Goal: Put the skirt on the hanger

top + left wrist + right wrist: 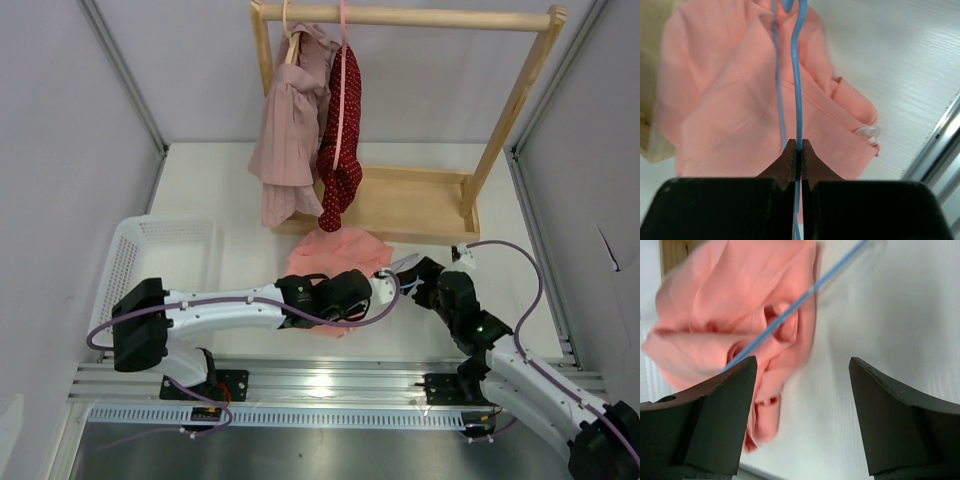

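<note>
The salmon skirt (335, 255) lies crumpled on the white table in front of the rack base. My left gripper (392, 283) is shut on the thin light-blue hanger (796, 90) and pinches its wire between the fingertips, just above the skirt (735, 110). The hanger's wire runs forward over the cloth. My right gripper (420, 278) is open and empty, close to the right of the left one. In the right wrist view the hanger (790, 307) crosses diagonally above the skirt (725, 305), beyond the open gripper (802, 362).
A wooden rack (410, 205) stands at the back with a mauve-pink garment (290, 130) and a dark red dotted garment (342, 140) hung on it. A white basket (150, 250) sits at the left. A metal rail (330, 375) runs along the near edge.
</note>
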You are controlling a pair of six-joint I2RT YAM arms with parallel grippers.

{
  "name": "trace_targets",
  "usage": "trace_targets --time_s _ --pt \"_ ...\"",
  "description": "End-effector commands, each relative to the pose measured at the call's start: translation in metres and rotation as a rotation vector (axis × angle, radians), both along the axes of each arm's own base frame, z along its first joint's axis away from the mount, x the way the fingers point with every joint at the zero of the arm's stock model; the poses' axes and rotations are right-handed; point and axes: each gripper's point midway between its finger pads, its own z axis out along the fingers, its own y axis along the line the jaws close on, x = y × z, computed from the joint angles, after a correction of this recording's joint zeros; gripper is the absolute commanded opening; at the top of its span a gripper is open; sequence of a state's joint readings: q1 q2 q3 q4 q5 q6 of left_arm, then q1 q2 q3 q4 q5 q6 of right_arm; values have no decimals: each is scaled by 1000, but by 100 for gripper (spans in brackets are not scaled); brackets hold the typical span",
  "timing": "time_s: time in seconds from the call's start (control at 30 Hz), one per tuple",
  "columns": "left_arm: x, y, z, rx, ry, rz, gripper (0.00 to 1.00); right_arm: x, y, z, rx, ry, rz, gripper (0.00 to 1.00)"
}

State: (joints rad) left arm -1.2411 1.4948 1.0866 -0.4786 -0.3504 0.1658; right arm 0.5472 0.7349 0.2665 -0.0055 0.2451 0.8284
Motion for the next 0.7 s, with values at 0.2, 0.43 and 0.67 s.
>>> trace_targets --time_s 0.2,0.43,0.67 --pt "-2 -1 -12 -52 71 36 0 -10 -14 20 -96 -54 23 78" --pt "6 -11 -17 -61 150 57 0 -13 -7 25 -148 -100 -1 79" --pt "20 -15 -4 -132 215 70 0 8 -44 8 -203 52 -116 85"
